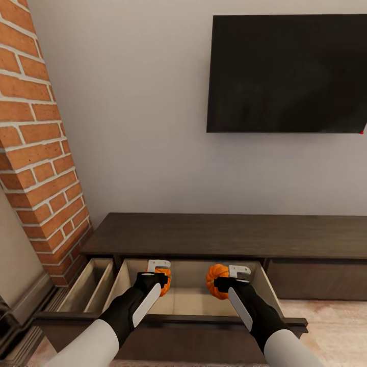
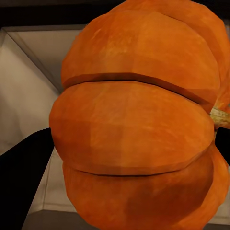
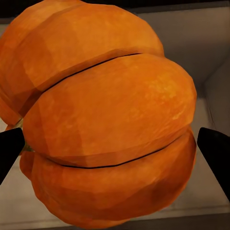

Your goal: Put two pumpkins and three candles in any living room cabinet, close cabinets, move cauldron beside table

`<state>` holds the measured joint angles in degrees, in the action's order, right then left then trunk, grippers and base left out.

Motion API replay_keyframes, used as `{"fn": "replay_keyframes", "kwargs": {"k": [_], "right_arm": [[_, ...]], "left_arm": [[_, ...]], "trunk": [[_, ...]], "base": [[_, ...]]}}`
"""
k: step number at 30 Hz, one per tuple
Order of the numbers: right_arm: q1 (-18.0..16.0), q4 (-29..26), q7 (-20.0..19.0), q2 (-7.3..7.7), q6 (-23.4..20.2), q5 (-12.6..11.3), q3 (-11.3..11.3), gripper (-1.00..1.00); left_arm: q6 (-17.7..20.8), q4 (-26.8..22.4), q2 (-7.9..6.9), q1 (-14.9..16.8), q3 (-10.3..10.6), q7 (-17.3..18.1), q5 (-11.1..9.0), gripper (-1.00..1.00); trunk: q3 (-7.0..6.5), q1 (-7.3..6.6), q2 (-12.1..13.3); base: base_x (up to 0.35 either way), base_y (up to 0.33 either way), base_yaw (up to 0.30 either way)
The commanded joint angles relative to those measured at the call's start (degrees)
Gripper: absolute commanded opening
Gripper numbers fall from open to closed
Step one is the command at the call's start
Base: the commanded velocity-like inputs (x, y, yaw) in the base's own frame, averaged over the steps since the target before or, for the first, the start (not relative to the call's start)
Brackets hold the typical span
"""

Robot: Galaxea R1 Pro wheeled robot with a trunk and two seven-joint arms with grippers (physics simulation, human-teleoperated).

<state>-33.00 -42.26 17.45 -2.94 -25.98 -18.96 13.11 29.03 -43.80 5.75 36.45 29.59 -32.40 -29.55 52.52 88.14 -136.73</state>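
Observation:
The long dark brown cabinet (image 1: 224, 235) stands against the wall with its wide middle drawer (image 1: 189, 298) pulled open, showing a light tan inside. My left gripper (image 1: 157, 278) is shut on a bright orange ribbed pumpkin (image 1: 164, 285) held over the drawer's left part. My right gripper (image 1: 230, 279) is shut on the other pumpkin (image 1: 216, 280) over the drawer's right part. The left wrist view has its pumpkin (image 2: 134, 124) up close, with a black finger (image 2: 21, 179) beside it. In the right wrist view the pumpkin (image 3: 110, 120) sits between two black fingers (image 3: 215, 153). The candles and cauldron are out of view.
A smaller drawer (image 1: 89, 285) left of the wide one also stands open. A closed drawer front (image 1: 316, 280) is at the right. The red brick fireplace (image 1: 35, 153) rises at the left, and a black TV (image 1: 288, 74) hangs on the wall above the cabinet. Light wood floor (image 1: 336, 326) lies at the right.

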Motion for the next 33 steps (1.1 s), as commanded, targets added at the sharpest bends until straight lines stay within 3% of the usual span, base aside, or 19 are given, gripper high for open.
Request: {"fn": "replay_keyframes", "kwargs": {"k": [1,6,9,16,23,33], "right_arm": [[-0.05,-0.13,0.59,0.04,-0.13,-0.52,0.25,-1.00],[-0.05,-0.33,0.48,0.00,-0.12,-0.57,0.31,-1.00],[-0.05,-0.22,0.34,-0.95,-0.07,-0.52,0.55,-1.00],[-0.05,0.99,0.54,-1.53,3.21,-0.45,0.68,-1.00],[-0.05,1.47,0.65,-1.55,3.87,-0.45,0.69,-1.00],[-0.05,1.48,0.81,-1.55,3.80,-0.47,0.66,-1.00]], "left_arm": [[0.06,-0.07,-0.03,0.06,0.23,-0.61,-0.47,-1.00],[0.06,0.01,-0.02,0.09,0.08,-0.64,-0.51,-1.00],[0.06,0.00,-0.03,0.10,-0.01,-0.65,-0.51,-1.00],[0.06,-0.16,-0.03,0.10,-2.70,-0.65,-0.51,-1.00],[0.06,-0.31,-0.03,0.09,-2.79,-0.65,-0.44,-1.00],[0.14,-0.27,-0.03,0.09,-2.99,-0.69,-0.46,-1.00]], "trunk": [[0.24,0.21,-0.45],[1.14,1.31,-2.45],[1.68,1.97,-3.65],[2.93,3.51,-6.46],[3.81,3.63,-6.56],[3.81,3.63,-6.56]], "base": [[0.000,0.000,0.000],[0.000,0.000,0.000],[0.000,0.000,0.000],[0.000,0.000,0.000],[0.000,0.000,0.000],[0.033,0.000,0.000]]}}
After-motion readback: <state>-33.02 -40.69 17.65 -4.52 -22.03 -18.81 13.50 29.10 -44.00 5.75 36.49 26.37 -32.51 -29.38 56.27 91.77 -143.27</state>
